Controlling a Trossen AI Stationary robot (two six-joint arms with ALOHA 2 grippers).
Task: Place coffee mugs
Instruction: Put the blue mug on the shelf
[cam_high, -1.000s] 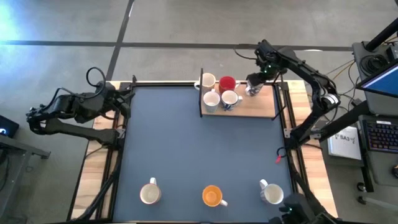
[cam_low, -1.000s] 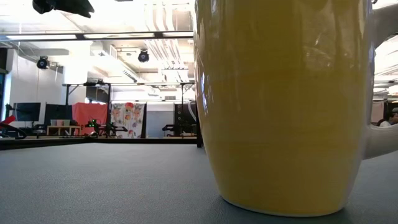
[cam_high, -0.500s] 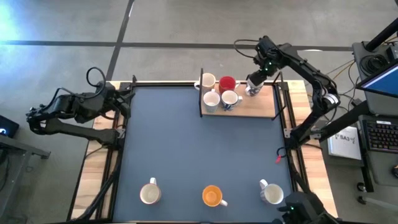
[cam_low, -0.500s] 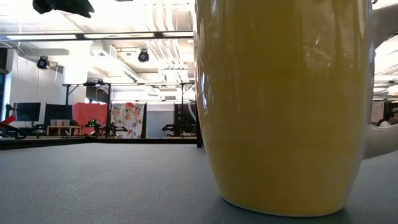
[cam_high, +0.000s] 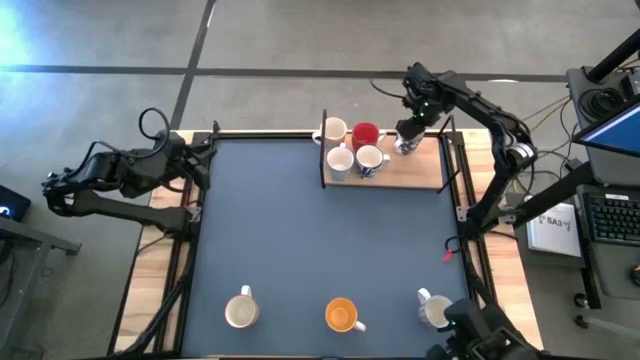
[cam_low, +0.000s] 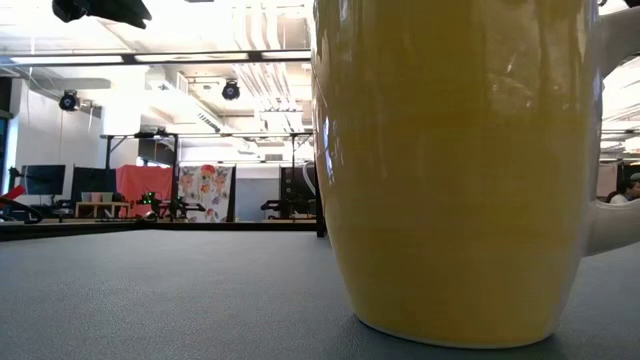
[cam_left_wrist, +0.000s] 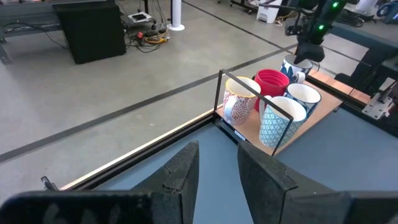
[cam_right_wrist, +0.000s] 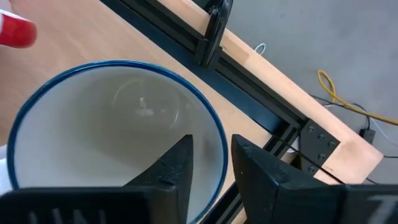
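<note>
Three mugs are sitting in a row along the near edge of the dark table (cam_high: 300, 230): a cream mug (cam_high: 240, 310), an orange mug (cam_high: 341, 315) in the middle, and a white mug (cam_high: 436, 312) on the right. In the low view the orange mug (cam_low: 450, 170) is standing so close that it is filling most of the picture and looking yellow.

Farther back, a wooden tray (cam_high: 415, 172) is lying at the far side of the table. On it, four mugs are standing close together: a cream flowered mug (cam_high: 334, 131), a red mug (cam_high: 365, 134), and two white mugs with blue patterns (cam_high: 340, 160) (cam_high: 369, 158). A fifth mug, white with a blue rim (cam_right_wrist: 112, 130), is sitting just right of them.

At this blue-rimmed mug the right gripper (cam_high: 408, 138) is reaching down. One finger (cam_right_wrist: 171, 168) is dipping inside the mug and the other is staying outside, and they are closing on its wall.

Over at the far left corner, the left gripper (cam_high: 205, 160) is waiting, away from all the mugs. Its fingers (cam_left_wrist: 180, 171) are standing a little apart and holding nothing.
</note>
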